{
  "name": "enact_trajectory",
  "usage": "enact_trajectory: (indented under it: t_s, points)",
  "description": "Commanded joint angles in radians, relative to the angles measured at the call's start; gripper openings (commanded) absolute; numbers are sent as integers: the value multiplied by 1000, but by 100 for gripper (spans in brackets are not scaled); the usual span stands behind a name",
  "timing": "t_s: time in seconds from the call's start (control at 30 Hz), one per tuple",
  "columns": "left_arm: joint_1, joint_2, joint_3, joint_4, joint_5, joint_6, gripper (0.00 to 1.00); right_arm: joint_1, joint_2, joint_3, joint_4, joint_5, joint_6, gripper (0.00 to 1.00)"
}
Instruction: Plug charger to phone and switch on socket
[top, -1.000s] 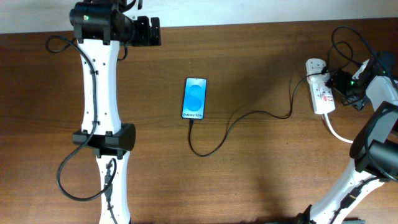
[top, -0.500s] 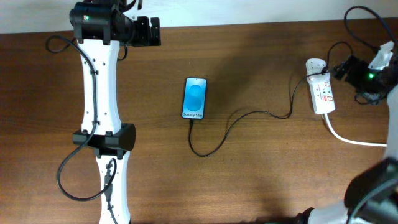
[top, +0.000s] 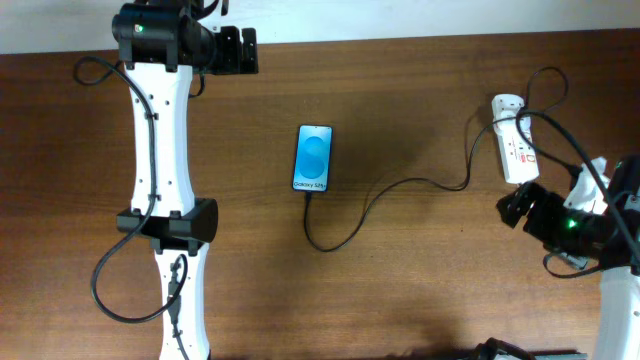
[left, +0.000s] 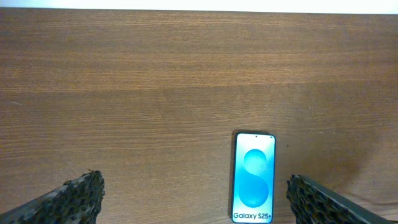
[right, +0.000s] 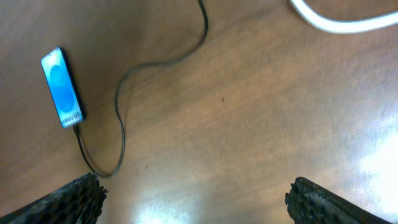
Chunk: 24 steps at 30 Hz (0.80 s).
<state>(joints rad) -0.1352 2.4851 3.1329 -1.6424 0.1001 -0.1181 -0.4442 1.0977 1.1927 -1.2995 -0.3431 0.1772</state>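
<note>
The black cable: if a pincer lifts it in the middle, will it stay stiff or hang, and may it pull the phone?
Probably floppy: the cable lies in loose curves, with a loop near the phone. Likely light, being thin. Its end meets the phone's lower edge, so a strong pull may drag the slim phone along.

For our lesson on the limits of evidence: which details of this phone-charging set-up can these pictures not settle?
- Switch positions on the white oblong power strip: overhead view, the red switches are too small.
- Whether the thin black cable is seated in the slim blue-screened smartphone: the left wrist frame's bottom edge cuts off the port; too small overhead, blurred in the right wrist view.
- Where the thick white cord leads: cut by the right wrist frame's right edge; overhead, the right arm covers it.
</note>
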Motion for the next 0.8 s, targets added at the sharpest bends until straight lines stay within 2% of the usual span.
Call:
enact_trajectory:
  t_s: [0.0,0.27,0.37,0.4,0.63,0.77]
  points:
    - [-1,6,-3,-2,-4,-9,99,6,21,1,-5,-12,-5,98]
    - [-1,6,-3,-2,-4,-9,99,6,85,1,-6,-24,-6,98]
    - [-1,6,-3,-2,-4,-9,99,13,84,1,-6,-58,-84,98]
    - [-1,6,-3,-2,-4,-9,99,32,83,1,-3,-67,-121,98]
    - [-1,6,-3,-2,-4,-9,100,289,4,1,147,-61,-117,98]
    - [-1,6,-3,-2,-4,-9,99,333,-77,1,174,-22,-114,98]
